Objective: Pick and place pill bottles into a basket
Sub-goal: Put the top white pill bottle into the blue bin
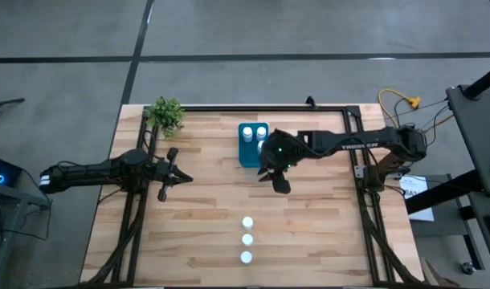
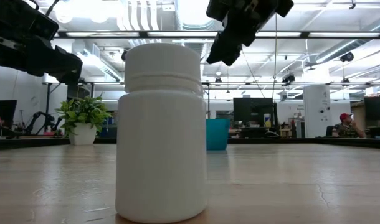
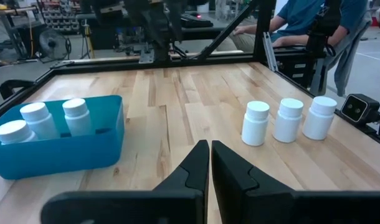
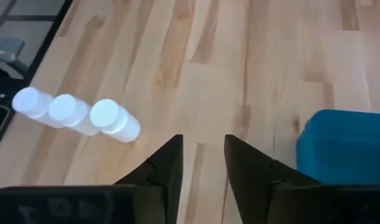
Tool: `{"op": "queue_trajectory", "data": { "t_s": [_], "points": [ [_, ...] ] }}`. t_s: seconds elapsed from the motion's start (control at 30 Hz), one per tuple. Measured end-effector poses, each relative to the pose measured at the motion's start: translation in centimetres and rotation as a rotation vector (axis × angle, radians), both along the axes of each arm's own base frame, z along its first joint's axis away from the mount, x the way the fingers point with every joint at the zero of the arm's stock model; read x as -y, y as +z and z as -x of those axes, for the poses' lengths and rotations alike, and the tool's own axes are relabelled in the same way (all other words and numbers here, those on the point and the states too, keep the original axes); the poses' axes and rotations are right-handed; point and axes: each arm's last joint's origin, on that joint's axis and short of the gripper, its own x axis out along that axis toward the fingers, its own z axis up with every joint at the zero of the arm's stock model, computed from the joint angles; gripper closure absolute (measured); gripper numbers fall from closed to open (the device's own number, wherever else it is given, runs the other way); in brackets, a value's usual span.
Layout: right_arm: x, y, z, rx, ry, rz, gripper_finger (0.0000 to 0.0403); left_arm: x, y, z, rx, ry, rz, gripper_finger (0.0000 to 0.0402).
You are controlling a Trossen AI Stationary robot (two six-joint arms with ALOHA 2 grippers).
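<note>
Table: a pale wooden table (image 1: 205, 201) under both my arms, with a dark frame along its edges.
Basket: the teal basket (image 1: 247, 154) sits toward the far edge near the middle; from my left wrist I see three bottles in the basket (image 3: 40, 121) standing upright, caps up.
Plant: a green leafy plant (image 1: 166, 114) stands at the far left corner, well apart from the basket.
My right gripper (image 1: 275, 178): it hangs above the wood just beside the basket on the near side, holding nothing; my right wrist shows a narrow gap of bare wood between the fingers (image 4: 165, 165).
My left gripper (image 1: 181, 178): out over the left half of the table, fingers pressed together and empty.
Bottles on the table (image 1: 247, 239): three white bottles in a short row near the front edge, upright and close together, well apart from the basket.
</note>
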Motion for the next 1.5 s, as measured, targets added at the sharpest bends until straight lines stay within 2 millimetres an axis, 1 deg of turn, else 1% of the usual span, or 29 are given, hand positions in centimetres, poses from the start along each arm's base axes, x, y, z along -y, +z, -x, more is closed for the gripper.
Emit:
{"op": "queue_trajectory", "data": {
  "t_s": [0.2, 0.53, 0.7, 0.87, 0.97, 1.03, 1.13, 1.23, 1.33, 1.4, 1.5],
  "points": [
    [-1.2, -0.6, -0.1, 0.008, -0.009, 0.003, 0.0265, 0.0, 0.0, 0.0, -0.001, 0.001, 0.001, 0.0402],
    [-3.2, -0.4, -0.2, 0.031, 0.017, -0.003, 0.0209, 0.0, 0.0, 0.0, 0.0, 0.001, 0.002, 0.0402],
    [-4.3, -0.4, -0.2, 0.035, 0.04, -0.008, 0.0202, 0.0, 0.0, 0.0, -0.001, 0.006, 0.025, 0.0402],
    [-5.2, -0.2, -0.4, 0.073, 0.039, 0.037, 0.0204, 0.0, 0.1, 0.0, 0.011, 0.006, 0.025, 0.0402],
    [-5.5, -0.3, -0.4, 0.086, 0.035, 0.083, 0.0218, 0.0, 0.2, 0.0, 0.022, 0.006, 0.024, 0.0402],
    [-5.7, -0.5, -0.3, 0.095, 0.033, 0.113, 0.0236, 0.0, 0.3, -0.1, 0.025, 0.006, 0.023, 0.0402],
    [-5.7, -1.0, -0.2, 0.119, 0.035, 0.136, 0.0275, 0.0, 0.3, -0.1, 0.026, 0.006, 0.023, 0.0402],
    [-5.4, -1.6, 0.3, 0.18, 0.028, 0.139, 0.032, 0.0, 0.3, -0.1, 0.026, 0.006, 0.023, 0.0402],
    [-4.9, -2.3, 1.4, 0.24, 0.013, 0.142, 0.0362, 0.0, 0.3, -0.1, 0.026, 0.007, 0.023, 0.0402],
    [-4.4, -2.5, 2.4, 0.28, -0.028, 0.161, 0.0383, 0.0, 0.3, -0.1, 0.027, 0.006, 0.023, 0.0402],
    [-3.7, -2.6, 4.2, 0.352, -0.086, 0.176, 0.0392, 0.0, 0.3, -0.1, 0.032, 0.006, 0.022, 0.0402]
  ]
}}
